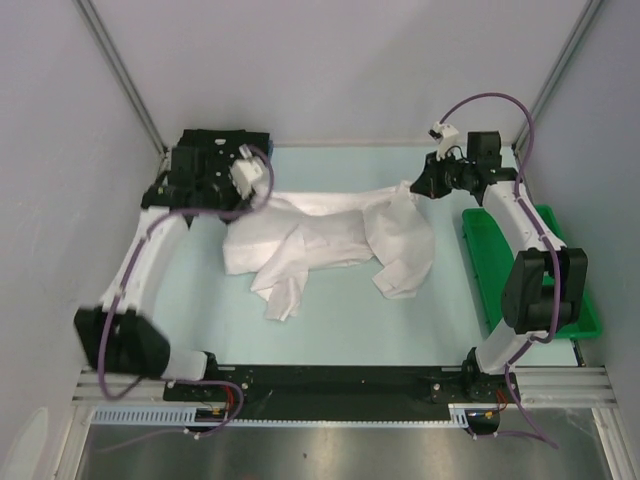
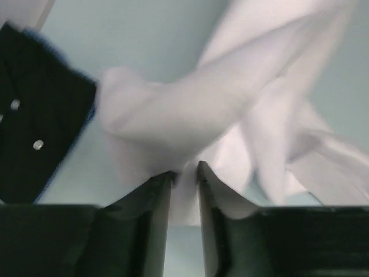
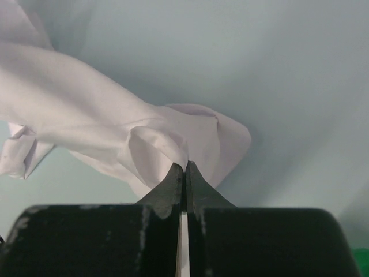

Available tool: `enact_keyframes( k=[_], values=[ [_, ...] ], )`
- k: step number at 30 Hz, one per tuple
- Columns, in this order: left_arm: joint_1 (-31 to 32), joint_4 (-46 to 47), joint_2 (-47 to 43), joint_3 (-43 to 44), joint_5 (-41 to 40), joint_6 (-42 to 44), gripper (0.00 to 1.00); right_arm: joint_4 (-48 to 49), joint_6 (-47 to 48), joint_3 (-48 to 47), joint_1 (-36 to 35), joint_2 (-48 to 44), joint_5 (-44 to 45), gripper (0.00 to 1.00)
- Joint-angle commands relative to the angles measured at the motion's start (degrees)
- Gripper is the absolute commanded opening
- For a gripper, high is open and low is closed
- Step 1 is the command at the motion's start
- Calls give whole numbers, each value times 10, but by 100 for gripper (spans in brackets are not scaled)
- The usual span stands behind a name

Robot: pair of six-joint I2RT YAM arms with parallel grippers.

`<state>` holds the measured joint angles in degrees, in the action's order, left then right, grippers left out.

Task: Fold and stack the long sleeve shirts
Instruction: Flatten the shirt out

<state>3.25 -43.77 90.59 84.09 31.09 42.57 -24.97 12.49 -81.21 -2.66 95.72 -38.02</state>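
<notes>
**Right gripper pinching the white shirt, left of the green tray**

From the overhead camera I see both arms rising from the near edge of the table [image 1: 400,310], bent at the elbow and reaching to its far side. The right arm arches over the green tray [image 1: 478,250]; the left arm stands well away from the tray, on the opposite side.

The white shirt [image 1: 330,240] lies crumpled on the table just left of the tray, with a sleeve trailing toward me and its far edge running between the two grippers.

The right gripper [image 3: 184,166], beyond the tray's far end, is closed tight on a small fold at the shirt's edge. The left gripper [image 2: 184,170], at the shirt's end farthest from the tray, has its jaws a narrow slit apart with white cloth filling the slit.

The left wrist camera shows me a black shirt [image 2: 40,115] with small white marks, lying beside the white cloth on the side away from the tray.
</notes>
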Motion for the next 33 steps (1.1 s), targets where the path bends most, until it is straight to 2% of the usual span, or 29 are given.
enact_keyframes(
  k=[1, 3, 4, 8, 10, 13, 15, 16, 21, 24, 27, 28, 33],
  values=[
    [110, -63, -143, -237, -22, 99, 51, 19, -7, -4, 15, -4, 1, 0],
    [99, -78, -167, -280, -5, 110, 59, 11, 2, -1, 17, -5, 2, 0],
    [69, -81, -175, -288, 5, 111, 64, 7, 14, -1, 19, -7, 4, 0],
    [-17, -106, -154, -214, 25, 129, 70, -13, 26, -8, 20, -4, 0, 0],
    [-31, -111, -138, -169, 23, 134, 72, -14, 25, -9, 18, 0, -3, 0],
    [-27, -118, -131, -149, 52, 159, 73, -10, 23, -8, 15, 3, -3, 0],
    [-3, -114, -137, -158, 59, 184, 73, -5, 17, -6, 15, 5, -2, 0],
    [39, -106, -139, -175, 50, 193, 73, -3, 16, -3, 15, 6, -1, 0],
    [182, 6, -112, -194, 47, 226, 70, 14, 0, 10, 12, 8, -1, 0],
    [245, 88, -82, -205, 52, 260, 69, 18, -8, 13, 12, 8, -3, 0],
    [297, 190, -66, -245, 28, 273, 69, 24, -14, 20, 12, 6, -6, 0],
    [308, 215, -61, -269, -6, 275, 68, 26, -18, 23, 12, 3, -6, 0],
    [330, 356, -34, -337, -60, 305, 68, 31, -21, 30, 11, -3, -10, 0]
  ],
)
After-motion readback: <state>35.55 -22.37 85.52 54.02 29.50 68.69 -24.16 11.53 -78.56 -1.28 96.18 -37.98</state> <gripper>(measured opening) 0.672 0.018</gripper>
